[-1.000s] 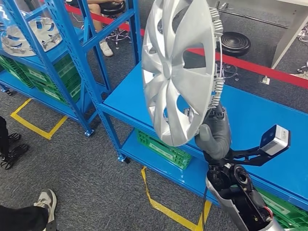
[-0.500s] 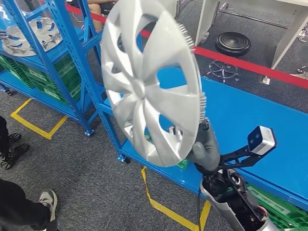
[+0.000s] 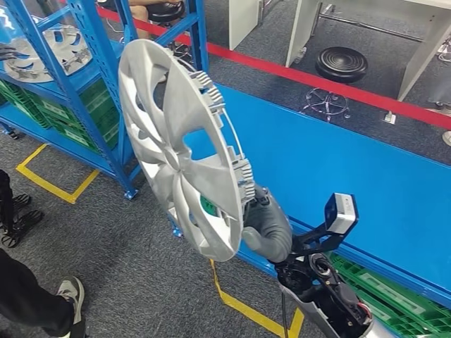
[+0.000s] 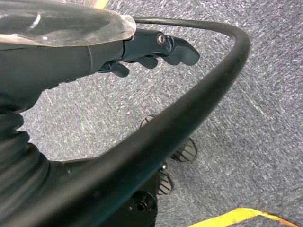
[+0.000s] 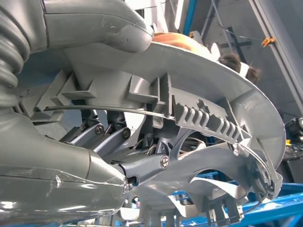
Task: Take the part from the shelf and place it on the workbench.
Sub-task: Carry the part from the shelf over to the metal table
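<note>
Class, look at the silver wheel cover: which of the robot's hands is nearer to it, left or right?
Right. The right hand grips the wheel cover at its rim, so it touches it. The left hand hangs over grey carpet, holding nothing.

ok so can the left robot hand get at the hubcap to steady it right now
Probably not as things stand. The hubcap is held up by the right robot hand at its rim, over the blue workbench edge, while the left robot hand hangs low over grey carpet, holding nothing.
</note>
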`<state>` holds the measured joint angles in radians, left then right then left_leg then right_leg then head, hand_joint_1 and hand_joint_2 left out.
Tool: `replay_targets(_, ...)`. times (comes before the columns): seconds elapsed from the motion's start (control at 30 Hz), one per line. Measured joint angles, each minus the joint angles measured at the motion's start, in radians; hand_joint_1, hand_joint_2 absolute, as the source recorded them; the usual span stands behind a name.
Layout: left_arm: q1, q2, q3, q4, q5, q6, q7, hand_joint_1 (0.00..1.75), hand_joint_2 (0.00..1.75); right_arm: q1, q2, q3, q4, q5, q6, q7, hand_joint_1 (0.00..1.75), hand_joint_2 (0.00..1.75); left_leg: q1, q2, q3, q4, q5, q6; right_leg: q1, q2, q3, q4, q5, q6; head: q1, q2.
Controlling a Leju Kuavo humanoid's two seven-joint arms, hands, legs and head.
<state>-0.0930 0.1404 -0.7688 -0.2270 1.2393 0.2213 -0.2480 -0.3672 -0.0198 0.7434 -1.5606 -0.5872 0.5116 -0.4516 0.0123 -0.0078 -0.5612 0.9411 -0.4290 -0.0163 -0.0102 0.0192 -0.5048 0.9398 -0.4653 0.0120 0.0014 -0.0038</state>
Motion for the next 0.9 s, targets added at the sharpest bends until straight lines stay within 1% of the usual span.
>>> replay_targets(0.17,0.000,0.000,-0.005,0.000,0.001,0.000,0.000,0.00,1.75,-0.001,0.006,0.014,0.020,0.002,0.000,-0.002,1.61,1.75,-0.004,0.000,-0.001,0.004,-0.004,0.005,-0.007,0.000,0.001,0.000,-0.001,0.004,-0.001,0.000)
replay_targets(0.23,0.000,0.001,-0.005,0.000,0.001,0.000,0.000,0.00,1.75,-0.001,0.008,0.019,0.025,0.004,0.000,-0.002,1.61,1.75,-0.007,0.000,-0.001,0.005,-0.005,0.009,-0.009,0.000,0.002,-0.002,-0.002,0.008,-0.002,0.000)
replay_targets(0.3,0.000,0.001,-0.007,0.000,0.001,0.000,0.000,0.00,1.75,-0.003,0.010,0.024,0.029,0.004,0.000,-0.001,1.61,1.75,-0.002,-0.001,0.004,-0.003,-0.003,0.016,-0.009,-0.003,-0.001,0.005,-0.009,0.013,-0.002,0.000)
replay_targets(0.33,-0.001,0.001,-0.008,0.000,0.002,0.000,-0.001,0.00,1.75,-0.005,0.011,0.026,0.030,0.004,0.000,-0.001,1.61,1.75,0.001,-0.002,0.008,-0.008,-0.002,0.020,-0.009,-0.006,-0.012,0.029,-0.025,0.015,0.000,0.000)
replay_targets(0.37,-0.001,0.000,-0.010,0.000,0.002,0.001,-0.001,0.00,1.75,-0.007,0.011,0.028,0.032,0.004,0.000,-0.001,1.61,1.75,0.005,-0.003,0.012,-0.013,-0.001,0.023,-0.008,-0.008,-0.033,0.075,-0.050,0.017,0.004,0.000)
replay_targets(0.43,-0.001,0.000,-0.012,0.000,0.004,0.001,-0.001,0.00,1.75,-0.010,0.011,0.033,0.035,0.004,0.000,0.000,1.61,1.75,0.006,-0.008,0.015,-0.013,-0.002,0.026,-0.009,-0.010,-0.101,0.218,-0.112,0.018,0.014,0.000)
replay_targets(0.47,0.000,0.000,-0.012,0.000,0.004,0.001,-0.001,0.00,1.75,-0.011,0.011,0.035,0.038,0.004,0.000,0.000,1.61,1.75,0.006,-0.012,0.016,-0.013,-0.003,0.026,-0.010,-0.011,-0.134,0.280,-0.129,0.019,0.017,0.000)
replay_targets(0.5,0.000,0.000,-0.013,0.000,0.005,0.001,-0.001,0.00,1.75,-0.010,0.011,0.037,0.041,0.004,0.000,0.000,1.61,1.75,0.007,-0.019,0.017,-0.013,-0.004,0.024,-0.011,-0.011,-0.153,0.310,-0.127,0.020,0.019,0.000)
replay_targets(0.53,0.000,0.000,-0.013,0.000,0.006,0.001,-0.001,0.00,1.75,-0.010,0.011,0.039,0.043,0.004,0.000,0.001,1.61,1.75,0.010,-0.027,0.019,-0.011,-0.007,0.021,-0.013,-0.010,-0.153,0.300,-0.106,0.022,0.020,0.000)
replay_targets(0.57,0.000,0.000,-0.014,0.000,0.007,0.001,-0.001,0.00,1.75,-0.010,0.011,0.041,0.045,0.004,0.000,0.001,1.61,1.75,0.012,-0.037,0.023,-0.009,-0.010,0.016,-0.015,-0.008,-0.135,0.251,-0.067,0.023,0.022,0.000)
replay_targets(0.6,0.000,0.000,-0.014,0.000,0.008,0.001,-0.001,0.00,1.75,-0.011,0.011,0.042,0.046,0.004,0.000,0.001,1.61,1.75,0.015,-0.046,0.025,-0.007,-0.014,0.010,-0.019,0.002,-0.107,0.182,-0.027,0.024,0.025,0.000)
replay_targets(0.63,-0.001,0.000,-0.014,0.000,0.009,0.001,-0.001,0.00,1.75,-0.011,0.011,0.044,0.047,0.003,0.001,0.000,1.61,1.75,0.016,-0.056,0.026,-0.002,-0.018,0.003,-0.021,0.019,-0.080,0.119,0.001,0.025,0.029,0.000)
replay_targets(0.67,-0.002,0.000,-0.015,0.000,0.010,0.001,-0.001,0.00,1.75,-0.012,0.012,0.046,0.047,0.002,0.004,0.000,1.61,1.75,0.016,-0.065,0.022,0.002,-0.020,-0.004,-0.023,0.033,-0.057,0.073,0.012,0.024,0.032,0.000)
replay_targets(0.7,-0.003,0.000,-0.015,0.000,0.011,0.001,-0.001,0.00,1.75,-0.012,0.012,0.048,0.049,0.001,0.006,-0.002,1.61,1.75,0.017,-0.073,0.016,0.006,-0.020,-0.012,-0.023,0.044,-0.046,0.050,0.010,0.021,0.032,0.000)
replay_targets(0.73,-0.002,0.000,-0.015,0.000,0.012,0.001,-0.001,0.00,1.75,-0.012,0.013,0.050,0.050,0.000,0.009,-0.002,1.61,1.75,0.019,-0.082,0.010,0.007,-0.017,-0.019,-0.020,0.046,-0.041,0.045,0.003,0.016,0.031,0.000)
replay_targets(0.77,-0.001,0.000,-0.016,0.000,0.012,0.001,0.000,0.00,1.75,-0.012,0.014,0.052,0.051,-0.001,0.011,-0.003,1.61,1.75,0.022,-0.090,0.006,0.006,-0.014,-0.026,-0.019,0.039,-0.039,0.042,0.000,0.009,0.029,0.000)
replay_targets(0.8,0.001,0.000,-0.016,0.000,0.013,0.002,0.000,0.00,1.75,-0.011,0.015,0.053,0.053,-0.001,0.012,-0.003,1.61,1.75,0.024,-0.085,0.003,0.009,-0.016,-0.032,-0.018,0.030,-0.038,0.041,0.001,0.003,0.025,0.000)
replay_targets(0.83,0.002,0.000,-0.016,0.000,0.014,0.002,0.000,0.00,1.75,-0.012,0.017,0.054,0.053,-0.001,0.014,-0.003,1.61,1.75,0.024,-0.068,-0.005,0.025,-0.025,-0.037,-0.018,0.021,-0.035,0.038,0.002,-0.005,0.020,0.000)
replay_targets(0.87,0.001,0.000,-0.016,0.000,0.014,0.002,0.000,0.00,1.75,-0.012,0.019,0.054,0.053,-0.001,0.017,-0.004,1.61,1.75,0.022,-0.047,-0.025,0.066,-0.044,-0.041,-0.017,0.009,-0.031,0.035,0.002,-0.012,0.012,0.000)
replay_targets(0.9,0.000,0.001,-0.016,0.000,0.014,0.002,0.000,0.00,1.75,-0.012,0.020,0.054,0.053,-0.001,0.020,-0.005,1.61,1.75,0.021,-0.023,-0.058,0.128,-0.071,-0.043,-0.014,-0.003,-0.028,0.033,0.001,-0.019,0.002,0.000)
